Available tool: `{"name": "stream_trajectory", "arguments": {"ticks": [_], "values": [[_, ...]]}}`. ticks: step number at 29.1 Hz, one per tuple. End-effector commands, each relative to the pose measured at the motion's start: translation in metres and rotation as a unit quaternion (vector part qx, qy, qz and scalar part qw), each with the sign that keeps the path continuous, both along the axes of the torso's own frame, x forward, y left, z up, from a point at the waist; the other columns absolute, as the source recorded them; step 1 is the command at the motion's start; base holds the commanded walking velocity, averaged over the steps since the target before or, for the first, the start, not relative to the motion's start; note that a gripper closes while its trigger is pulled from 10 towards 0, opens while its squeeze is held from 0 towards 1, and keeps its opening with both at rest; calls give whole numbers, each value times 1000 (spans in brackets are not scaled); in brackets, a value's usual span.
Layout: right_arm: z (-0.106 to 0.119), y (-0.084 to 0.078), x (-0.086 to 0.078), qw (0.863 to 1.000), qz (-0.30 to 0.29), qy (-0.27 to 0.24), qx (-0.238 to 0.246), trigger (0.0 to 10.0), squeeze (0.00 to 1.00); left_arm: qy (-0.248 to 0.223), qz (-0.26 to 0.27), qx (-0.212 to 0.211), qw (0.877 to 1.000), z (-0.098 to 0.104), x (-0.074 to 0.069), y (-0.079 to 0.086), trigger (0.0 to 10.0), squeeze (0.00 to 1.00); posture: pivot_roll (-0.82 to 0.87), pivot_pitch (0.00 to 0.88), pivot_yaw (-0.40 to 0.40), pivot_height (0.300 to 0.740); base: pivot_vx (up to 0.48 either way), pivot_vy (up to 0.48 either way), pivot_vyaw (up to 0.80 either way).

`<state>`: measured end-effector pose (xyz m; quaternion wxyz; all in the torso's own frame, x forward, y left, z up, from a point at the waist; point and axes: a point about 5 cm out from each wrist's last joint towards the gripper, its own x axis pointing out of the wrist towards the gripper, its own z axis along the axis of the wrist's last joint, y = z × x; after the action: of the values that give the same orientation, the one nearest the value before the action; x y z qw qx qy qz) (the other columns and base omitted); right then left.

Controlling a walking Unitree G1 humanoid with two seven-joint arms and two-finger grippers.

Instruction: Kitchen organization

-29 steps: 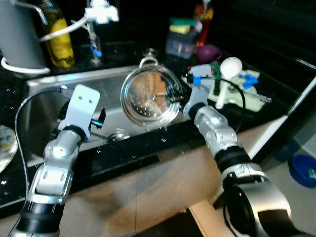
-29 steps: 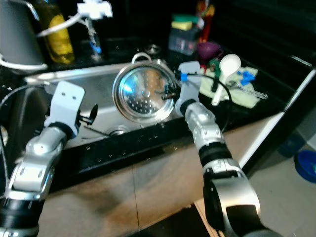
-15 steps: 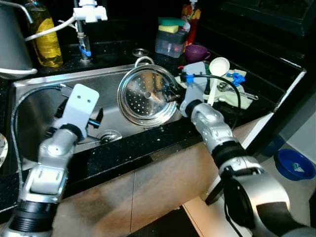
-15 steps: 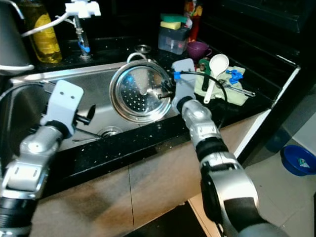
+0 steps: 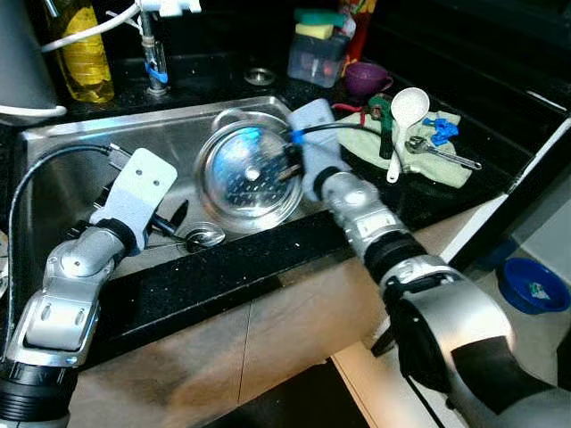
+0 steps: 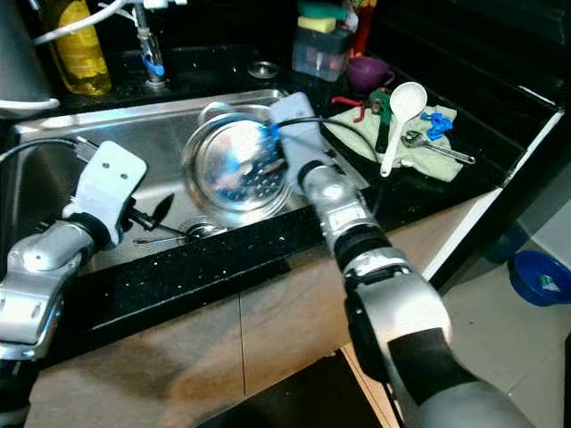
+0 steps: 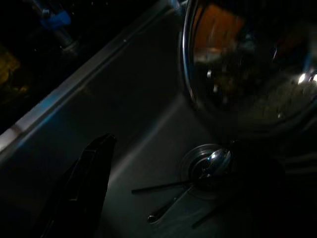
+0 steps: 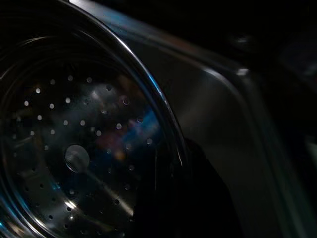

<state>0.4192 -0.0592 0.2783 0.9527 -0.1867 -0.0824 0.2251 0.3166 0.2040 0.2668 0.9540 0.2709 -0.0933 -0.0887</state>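
Right gripper (image 5: 290,165): pinching the rim of the steamer plate (image 5: 245,178), held tilted over the sink (image 5: 80,147). Left gripper (image 5: 174,218): fingers spread, low in the sink, drain (image 5: 205,236) just beside it.

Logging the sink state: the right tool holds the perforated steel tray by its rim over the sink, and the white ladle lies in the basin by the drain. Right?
One error: the white ladle lies on the green cloth on the counter, as the left eye view shows. The right tool does hold the perforated steel tray by its rim over the sink.
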Motion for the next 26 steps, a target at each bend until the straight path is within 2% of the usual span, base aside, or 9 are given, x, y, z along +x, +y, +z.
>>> {"name": "stream_trajectory", "arguments": {"ticks": [1, 6, 11, 17, 18, 19, 26], "values": [[-1, 3, 0, 1000, 6, 3, -18, 10000, 0, 3, -17, -5, 1000, 5, -3, -2, 10000, 0, 77, 220, -111, 740, 0, 0, 0], [2, 16, -3, 999, 23, 0, -35, 10000, 0, 1, -32, -17, 999, 9, -3, -5, 10000, 0, 84, 216, -109, 740, 0, 0, 0], [0, 20, -3, 998, 29, 2, -61, 10000, 0, 4, -40, -16, 999, 9, -3, -6, 10000, 0, 86, 210, -107, 740, 0, 0, 0], [-3, 19, -3, 997, 30, 10, -65, 10000, 24, 6, -45, -13, 999, 10, -2, -7, 10000, 0, 86, 208, -102, 740, 0, 0, 0], [-3, 19, -3, 997, 29, 12, -64, 10000, 259, 6, -46, -13, 999, 10, -2, -7, 10000, 0, 86, 206, -100, 740, 0, 0, 0], [-3, 19, -3, 997, 29, 13, -63, 10000, 1000, 6, -47, -12, 999, 10, -2, -7, 10000, 0, 86, 202, -96, 740, 0, 0, 0], [-2, 19, -3, 998, 26, 11, -65, 10000, 1000, 6, -48, -9, 999, 11, 0, -8, 10000, 0, 84, 193, -92, 740, 0, 0, 0]]}}
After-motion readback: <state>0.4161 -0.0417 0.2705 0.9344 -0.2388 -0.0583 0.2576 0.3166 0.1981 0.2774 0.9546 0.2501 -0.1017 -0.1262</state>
